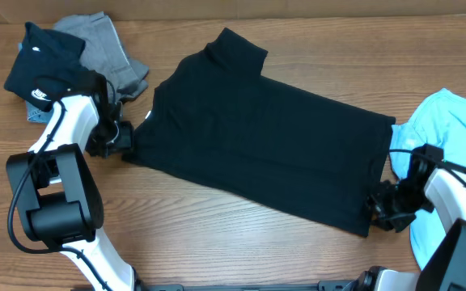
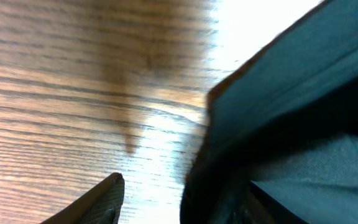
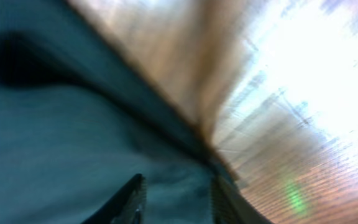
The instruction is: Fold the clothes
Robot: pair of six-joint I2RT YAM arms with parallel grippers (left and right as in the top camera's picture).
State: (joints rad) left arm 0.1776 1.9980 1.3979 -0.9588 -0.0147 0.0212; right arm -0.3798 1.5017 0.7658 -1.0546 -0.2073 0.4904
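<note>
The black T-shirt lies spread flat across the middle of the wooden table, slanting between the two grippers, with one sleeve pointing toward the far edge. The left gripper sits low at the shirt's side edge, and its fingers stand apart. In the left wrist view one finger rests over bare wood, a strip of table shows beside it, and the shirt's hem crosses the gap toward the other finger, which is lost in the dark cloth. Nothing looks pinched there. The right gripper is at the opposite end of the shirt, at the near corner of its bottom hem. The right wrist view is blurred, yet the two fingers are clearly separated, with shirt fabric filling the space between and ahead of them and the hem running off just past the outer finger onto bare wood. Behind the left fingers lie a smaller black garment with a white logo and a grey garment. Behind the right fingers lies a light blue garment.
</note>
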